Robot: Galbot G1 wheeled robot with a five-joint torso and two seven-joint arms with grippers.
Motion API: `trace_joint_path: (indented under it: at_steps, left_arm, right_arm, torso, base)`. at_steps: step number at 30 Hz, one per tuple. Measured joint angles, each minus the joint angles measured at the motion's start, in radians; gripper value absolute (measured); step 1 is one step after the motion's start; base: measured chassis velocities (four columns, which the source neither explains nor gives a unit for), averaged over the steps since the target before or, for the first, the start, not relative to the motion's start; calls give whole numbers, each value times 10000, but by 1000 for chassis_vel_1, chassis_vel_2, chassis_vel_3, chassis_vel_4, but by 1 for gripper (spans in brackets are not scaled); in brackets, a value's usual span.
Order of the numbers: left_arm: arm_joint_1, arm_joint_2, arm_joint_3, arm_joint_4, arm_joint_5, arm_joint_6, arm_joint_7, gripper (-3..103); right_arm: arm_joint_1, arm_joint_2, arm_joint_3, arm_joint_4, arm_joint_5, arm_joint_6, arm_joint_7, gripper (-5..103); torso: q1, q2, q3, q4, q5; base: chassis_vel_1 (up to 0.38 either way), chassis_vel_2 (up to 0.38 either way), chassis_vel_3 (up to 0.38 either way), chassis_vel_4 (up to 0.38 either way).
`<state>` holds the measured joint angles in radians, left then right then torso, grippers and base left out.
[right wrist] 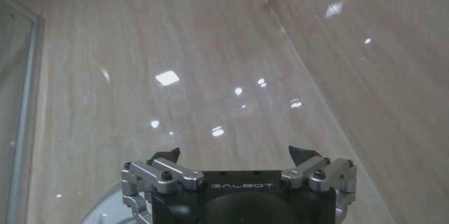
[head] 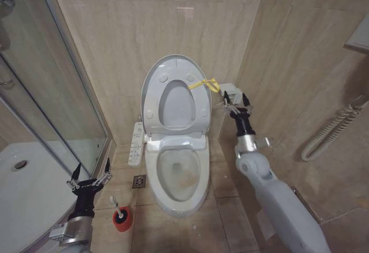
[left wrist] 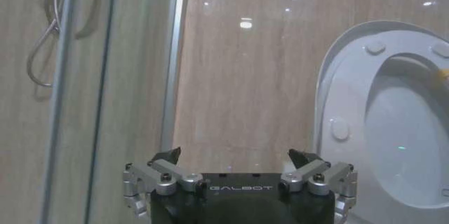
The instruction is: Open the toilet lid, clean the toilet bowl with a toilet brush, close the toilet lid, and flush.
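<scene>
White lid (head: 173, 94): standing upright against the back wall (head: 144, 28), seat raised with it, yellow loop (head: 203, 83) hanging at 3 o'clock of its rim.
Bowl (head: 180, 175): lying open below, at 6 o'clock of the lid, brownish staining showing inside.
Brush (head: 120, 214): sitting in its red-orange cup on the floor, at about 8 o'clock of the bowl, untouched.
Right gripper (head: 235, 101): hovering just beside the loop's free end, at 3 o'clock of the lid; fingers spread wide in the wrist view, holding nothing — looking mostly at bare wall tile.
Left gripper (head: 90, 177): waiting low at 11 o'clock of the brush, fingers spread wide, holding nothing, touching nothing.
Risk, lid: likely leaning only lightly on the wall — snagging the loop while pulling the right arm away could be tipping it back down over the bowl.
Risk, brush: thin handle, small light cup; closing off-centre could be knocking it over or dragging the cup along.
Risk, shower glass (left wrist: 105, 77): standing close by the left arm, so swinging wide could be striking it.
</scene>
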<state>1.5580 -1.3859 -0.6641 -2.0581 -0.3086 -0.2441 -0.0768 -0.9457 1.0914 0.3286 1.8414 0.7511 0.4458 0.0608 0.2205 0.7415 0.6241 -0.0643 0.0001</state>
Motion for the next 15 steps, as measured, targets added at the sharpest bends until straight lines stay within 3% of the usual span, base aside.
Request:
trace_joint_path:
  at_steps: [9,15]
  left_arm:
    - [-81,-174,445,-81,181,14,1,100]
    - [-73,-214,535,-199,226,14,4,100]
  right_arm:
    - [-2457,-349,1017,2295,-727,-368,431,100]
    - [-4285,-159,1449,3460,-1407,-539,684,100]
  torso:
    - [-1,0,0,2,-1]
    - [-1,1,-1,0,-1]
  base:
    - [0,0,0,0]
    - [0,0,0,0]
